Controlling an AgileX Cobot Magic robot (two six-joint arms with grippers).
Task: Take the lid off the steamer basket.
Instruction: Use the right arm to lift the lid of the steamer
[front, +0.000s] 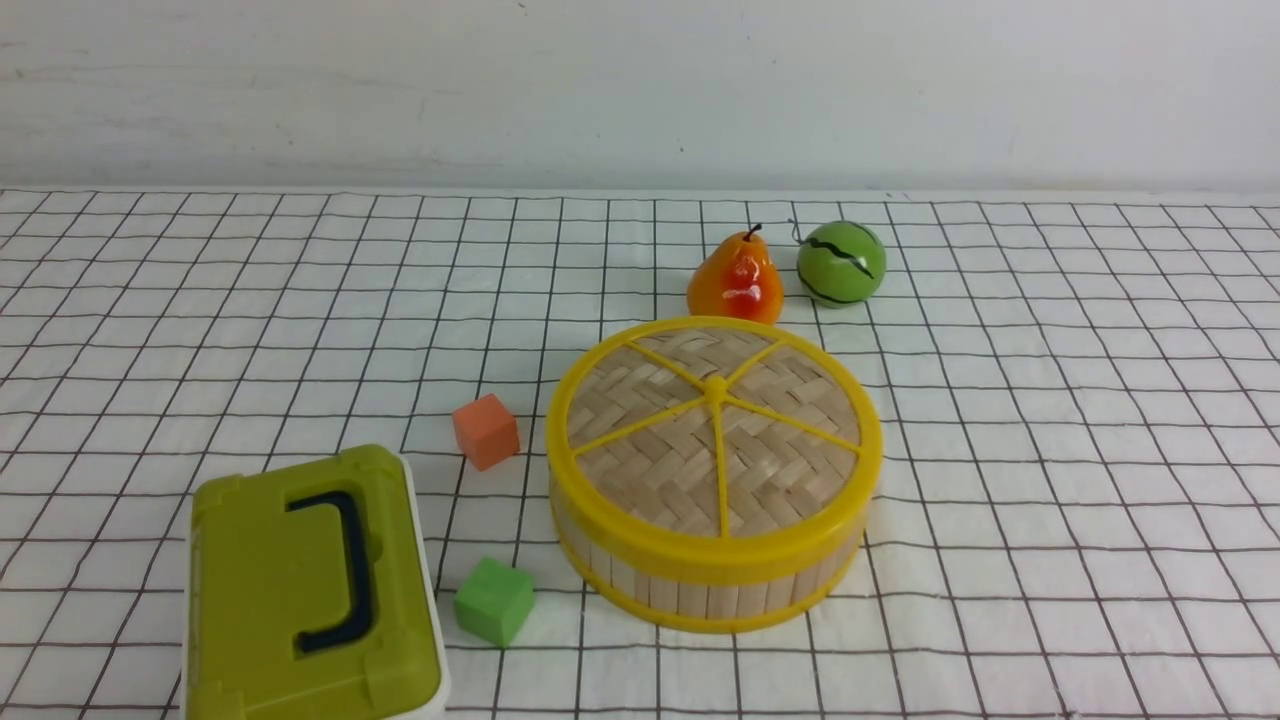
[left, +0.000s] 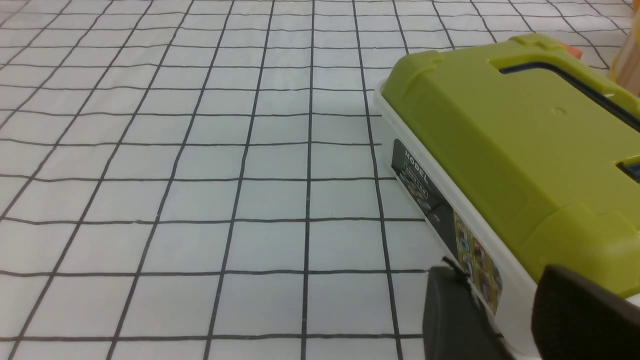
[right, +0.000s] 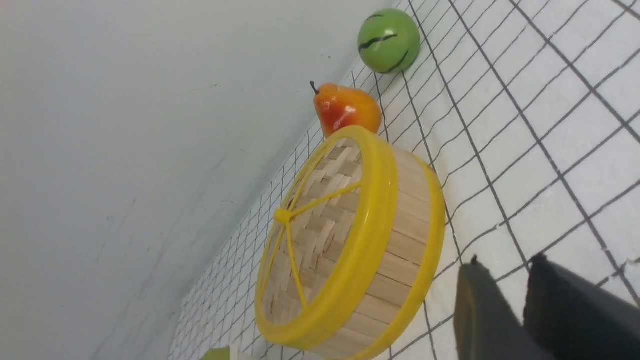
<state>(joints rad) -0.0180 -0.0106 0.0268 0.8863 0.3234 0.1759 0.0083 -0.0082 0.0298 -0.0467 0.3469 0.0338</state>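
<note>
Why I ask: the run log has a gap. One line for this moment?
lid: on basket, untouched | left gripper: beside box | right gripper: beside basket, no contact | removal: not started

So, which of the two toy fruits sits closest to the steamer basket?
The orange-red pear, directly behind the steamer basket, its base hidden by the rim of the lid in the front view. The green striped ball stands clear, farther right.
</note>
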